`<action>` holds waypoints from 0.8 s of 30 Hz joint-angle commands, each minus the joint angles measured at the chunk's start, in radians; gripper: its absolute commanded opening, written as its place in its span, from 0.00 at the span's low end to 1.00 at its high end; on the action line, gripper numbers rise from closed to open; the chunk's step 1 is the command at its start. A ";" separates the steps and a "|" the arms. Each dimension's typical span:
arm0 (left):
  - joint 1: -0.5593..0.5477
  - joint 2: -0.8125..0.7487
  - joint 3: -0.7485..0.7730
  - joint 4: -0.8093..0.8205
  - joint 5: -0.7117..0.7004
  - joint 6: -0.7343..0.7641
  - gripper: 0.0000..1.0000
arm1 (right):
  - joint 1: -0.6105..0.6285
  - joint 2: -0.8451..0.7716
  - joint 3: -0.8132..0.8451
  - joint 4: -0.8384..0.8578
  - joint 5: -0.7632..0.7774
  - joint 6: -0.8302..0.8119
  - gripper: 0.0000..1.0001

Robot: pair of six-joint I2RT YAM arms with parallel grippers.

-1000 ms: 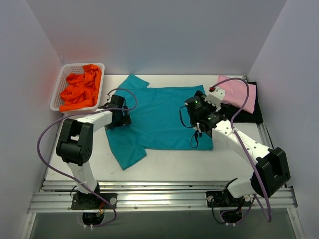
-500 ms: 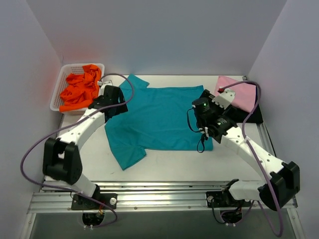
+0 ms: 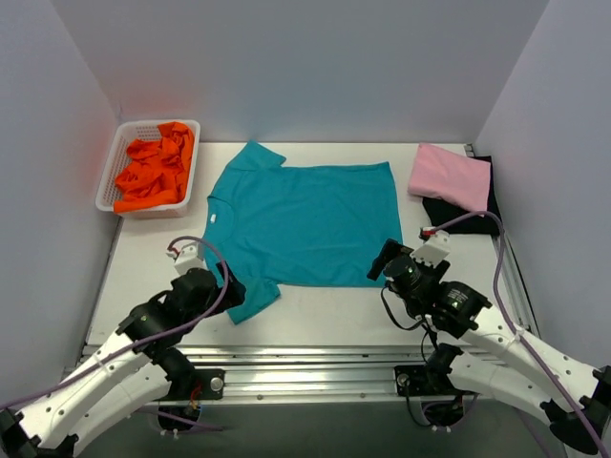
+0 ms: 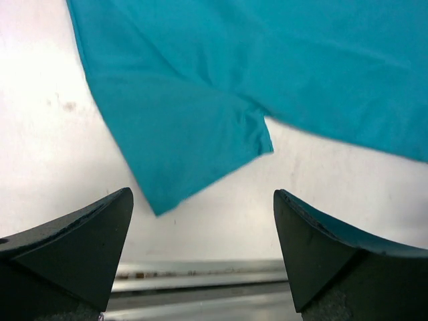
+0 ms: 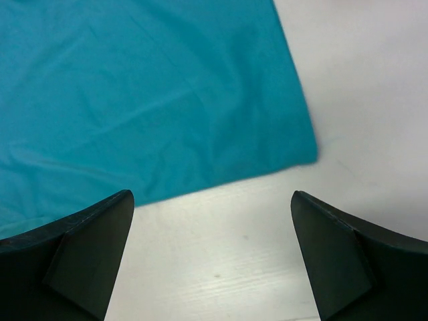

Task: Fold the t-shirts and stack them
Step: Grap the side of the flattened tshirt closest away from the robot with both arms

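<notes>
Drop wide-open, empty left gripper [image 4: 202, 200] and right gripper [image 5: 210, 197] to 6 o'clock edge of flat teal cloth t-shirt [image 3: 305, 224]. Pinch evenly, lift together.

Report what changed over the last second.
Both arms drew back from over the teal t-shirt toward the near edge of the table. The left end effector now faces its near sleeve, the right end effector its hem corner; both open and empty. Unchanged: the teal t-shirt spread flat, orange t-shirts in the basket, pink t-shirt on the black t-shirt.

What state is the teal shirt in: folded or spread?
Spread: the teal shirt lies flat, whole body and both sleeves out.
</notes>
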 commanded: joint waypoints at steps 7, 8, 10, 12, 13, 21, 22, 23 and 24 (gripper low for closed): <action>-0.160 0.037 -0.040 -0.284 -0.117 -0.398 0.99 | 0.020 0.034 0.028 -0.148 0.144 0.186 1.00; -0.161 0.044 -0.055 -0.269 -0.115 -0.414 0.99 | 0.021 0.054 0.034 -0.148 0.156 0.194 1.00; -0.164 0.043 -0.128 -0.173 -0.091 -0.434 0.99 | 0.021 0.101 0.040 -0.128 0.176 0.196 1.00; -0.164 0.045 -0.165 -0.141 -0.088 -0.467 1.00 | 0.020 0.129 0.040 -0.113 0.181 0.191 1.00; -0.164 0.054 -0.175 -0.140 -0.088 -0.498 1.00 | 0.020 0.134 0.042 -0.101 0.184 0.186 1.00; -0.166 0.106 -0.215 -0.068 -0.089 -0.529 0.95 | 0.020 0.164 0.053 -0.084 0.222 0.162 1.00; -0.166 0.118 -0.215 -0.052 -0.091 -0.529 0.94 | 0.020 0.167 0.050 -0.078 0.225 0.160 1.00; -0.166 0.124 -0.215 -0.048 -0.094 -0.529 0.94 | 0.020 0.171 0.045 -0.073 0.227 0.159 1.00; -0.166 0.130 -0.215 -0.039 -0.097 -0.526 0.94 | 0.018 0.177 0.042 -0.062 0.229 0.156 1.00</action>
